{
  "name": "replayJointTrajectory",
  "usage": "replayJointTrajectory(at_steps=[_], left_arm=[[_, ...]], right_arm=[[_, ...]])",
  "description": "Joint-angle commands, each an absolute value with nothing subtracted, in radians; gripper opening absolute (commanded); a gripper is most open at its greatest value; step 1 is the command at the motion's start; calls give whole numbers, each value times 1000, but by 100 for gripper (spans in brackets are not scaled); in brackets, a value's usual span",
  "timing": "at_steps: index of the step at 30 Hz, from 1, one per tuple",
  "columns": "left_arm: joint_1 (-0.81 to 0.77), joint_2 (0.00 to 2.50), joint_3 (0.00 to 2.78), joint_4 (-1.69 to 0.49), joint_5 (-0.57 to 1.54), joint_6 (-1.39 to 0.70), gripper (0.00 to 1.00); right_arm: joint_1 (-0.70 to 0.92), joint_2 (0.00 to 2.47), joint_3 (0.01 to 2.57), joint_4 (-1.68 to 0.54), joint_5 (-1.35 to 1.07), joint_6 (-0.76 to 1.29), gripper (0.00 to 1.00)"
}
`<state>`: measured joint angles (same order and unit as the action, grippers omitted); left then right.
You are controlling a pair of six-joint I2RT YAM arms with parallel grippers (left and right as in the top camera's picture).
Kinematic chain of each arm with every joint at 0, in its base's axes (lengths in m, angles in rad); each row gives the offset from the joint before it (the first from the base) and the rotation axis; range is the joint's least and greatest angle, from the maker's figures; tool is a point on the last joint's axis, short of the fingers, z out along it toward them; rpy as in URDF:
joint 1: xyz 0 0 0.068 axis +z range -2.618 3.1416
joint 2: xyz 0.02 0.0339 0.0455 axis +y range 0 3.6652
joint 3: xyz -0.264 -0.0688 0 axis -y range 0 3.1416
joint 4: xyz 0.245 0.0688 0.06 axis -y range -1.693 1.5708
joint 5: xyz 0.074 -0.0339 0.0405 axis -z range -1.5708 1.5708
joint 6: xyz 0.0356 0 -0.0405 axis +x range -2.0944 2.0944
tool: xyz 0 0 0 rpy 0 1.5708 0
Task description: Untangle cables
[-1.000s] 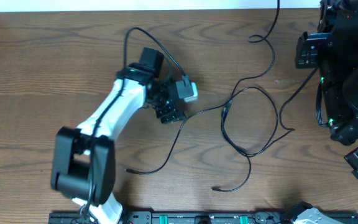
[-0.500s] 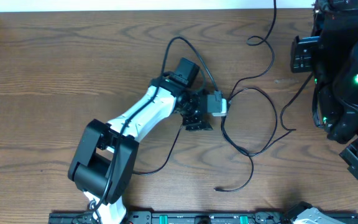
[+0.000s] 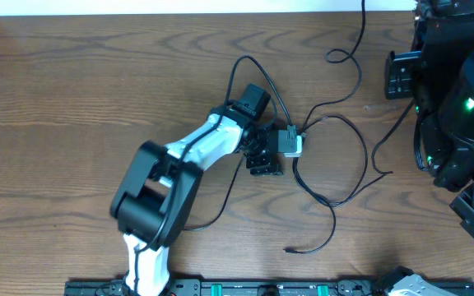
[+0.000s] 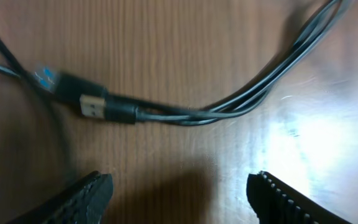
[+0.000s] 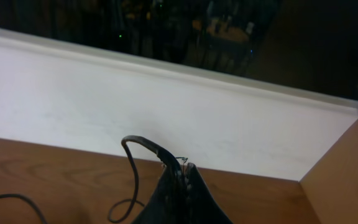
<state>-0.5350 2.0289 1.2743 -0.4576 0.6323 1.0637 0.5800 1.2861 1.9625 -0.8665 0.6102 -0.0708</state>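
Black cables (image 3: 362,156) lie in a tangled loop right of the table's middle, with loose ends near the front (image 3: 287,248) and left (image 3: 171,224). My left gripper (image 3: 271,154) hangs at the loop's left edge. In the left wrist view it (image 4: 179,190) is open, nothing between its fingers (image 4: 92,186), just short of two USB plugs (image 4: 101,107) and their paired black strands (image 4: 241,99). My right gripper (image 5: 182,169) is shut on a black cable (image 5: 133,168) that arcs out of its tips. No white cable is in view.
The right arm's black body (image 3: 455,107) fills the table's right side. A white wall (image 5: 166,106) runs behind the table's far edge. A black rail (image 3: 262,288) lines the front edge. One cable strand (image 3: 363,25) leaves the view at the top.
My left arm has moved slightly right, from the left of middle to the cable loop's edge. The jaws narrowed slightly. The right gripper stayed shut.
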Motion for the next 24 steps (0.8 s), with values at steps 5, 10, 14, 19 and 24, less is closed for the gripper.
replayJointTrajectory(at_steps=[5, 10, 14, 19, 24], left_arm=[[-533, 2079, 1274, -373, 504, 929, 75], [-540, 2061, 1274, -376, 504, 859, 75], [-550, 1998, 1275, -391, 504, 809, 72], [-566, 1884, 1275, -393, 503, 810, 71], [-567, 1869, 1274, -333, 442, 810, 71]], right_arm=[[576, 1280, 1975, -884, 622, -72, 1], [576, 1280, 1975, -884, 622, -72, 1], [575, 1283, 1975, -883, 623, -72, 1], [575, 1290, 1975, -884, 624, -78, 1], [575, 1306, 1975, -884, 626, -77, 1]])
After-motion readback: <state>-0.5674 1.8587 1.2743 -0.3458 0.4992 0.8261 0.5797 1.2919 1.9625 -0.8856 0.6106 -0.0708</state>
